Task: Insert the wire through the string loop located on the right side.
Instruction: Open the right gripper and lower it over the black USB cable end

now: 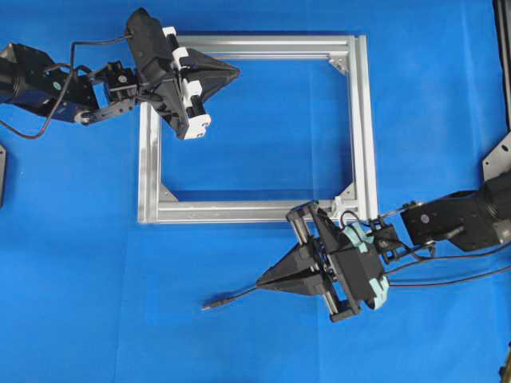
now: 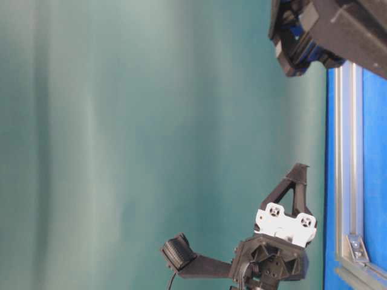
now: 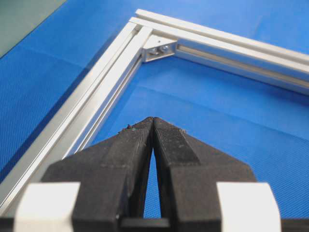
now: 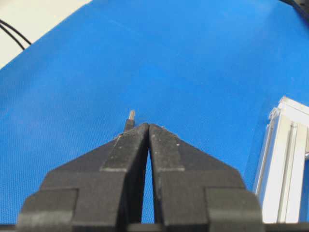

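The wire (image 1: 227, 299) lies on the blue mat, its small plug tip pointing left, and it runs under my right gripper (image 1: 259, 284). That gripper is shut and points left, below the aluminium frame (image 1: 255, 211). In the right wrist view the plug (image 4: 129, 121) peeks out just beyond and left of the closed right gripper (image 4: 148, 125); I cannot tell whether the wire is pinched. My left gripper (image 1: 237, 72) is shut and empty over the frame's top left corner, and the left wrist view shows its tips (image 3: 153, 120) touching. I cannot make out the string loop.
The frame's rails (image 3: 96, 92) and a corner bracket (image 3: 157, 48) lie ahead of the left gripper. A frame corner (image 4: 285, 159) stands to the right of the right gripper. Thin black arm cables (image 1: 455, 267) trail to the right edge. Blue mat surrounds the frame.
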Controlling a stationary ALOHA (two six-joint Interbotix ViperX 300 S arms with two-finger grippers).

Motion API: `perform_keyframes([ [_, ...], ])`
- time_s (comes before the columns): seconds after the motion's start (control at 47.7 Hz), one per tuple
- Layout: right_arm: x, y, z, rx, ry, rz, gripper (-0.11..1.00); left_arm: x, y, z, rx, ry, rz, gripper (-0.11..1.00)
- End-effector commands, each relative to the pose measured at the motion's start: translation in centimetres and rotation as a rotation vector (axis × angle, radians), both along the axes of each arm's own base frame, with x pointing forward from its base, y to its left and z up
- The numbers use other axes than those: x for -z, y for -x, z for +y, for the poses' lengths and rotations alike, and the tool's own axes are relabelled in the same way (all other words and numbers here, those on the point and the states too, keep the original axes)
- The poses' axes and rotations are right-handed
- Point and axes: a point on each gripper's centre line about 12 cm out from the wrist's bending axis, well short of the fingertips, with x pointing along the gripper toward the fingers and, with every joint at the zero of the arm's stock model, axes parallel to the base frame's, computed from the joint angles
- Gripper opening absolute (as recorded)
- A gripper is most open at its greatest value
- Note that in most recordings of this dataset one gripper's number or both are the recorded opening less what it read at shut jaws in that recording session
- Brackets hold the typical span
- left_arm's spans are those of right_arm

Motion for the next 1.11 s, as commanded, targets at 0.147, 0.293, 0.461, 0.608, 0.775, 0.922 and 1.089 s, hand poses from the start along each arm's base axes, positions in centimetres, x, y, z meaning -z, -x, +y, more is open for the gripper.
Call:
perform_keyframes([
  [0.147,-1.1,-0.3,0.5,-0.008,-0.001,-0.001,-0.06,-1.4,-0.4,-0.5,0.030,-0.011,0.000,0.02],
  [0.293,-1.0,-0.2,0.6,-0.008,-0.012,0.011,-0.06,-1.4,-0.5,-0.5,0.030,-0.012,-0.003,0.02],
  [0.461,-1.1,-0.3,0.7,-0.002,-0.064,0.016,-0.06,-1.4,-0.4,-0.5,0.030,-0.012,-0.001,0.02],
  [0.608,-1.3,-0.3,0.8,-0.004,-0.084,0.005,-0.05,-1.4,-0.4,-0.3,0.028,-0.014,-0.002,0.02],
  [0.775,-1.5,-0.5,1.1,-0.008,-0.098,0.001,0.18,-1.4,-0.3,-0.3,0.026,-0.013,-0.001,0.02],
  [0.922,-1.4,-0.9,1.4,-0.004,-0.126,0.006,0.60,-1.2,-0.1,-0.4,0.026,-0.012,0.005,0.02],
  [1.089,-1.3,-1.2,1.4,0.003,-0.131,0.011,0.91,-1.2,-0.1,-0.4,0.026,-0.012,0.005,0.02],
])
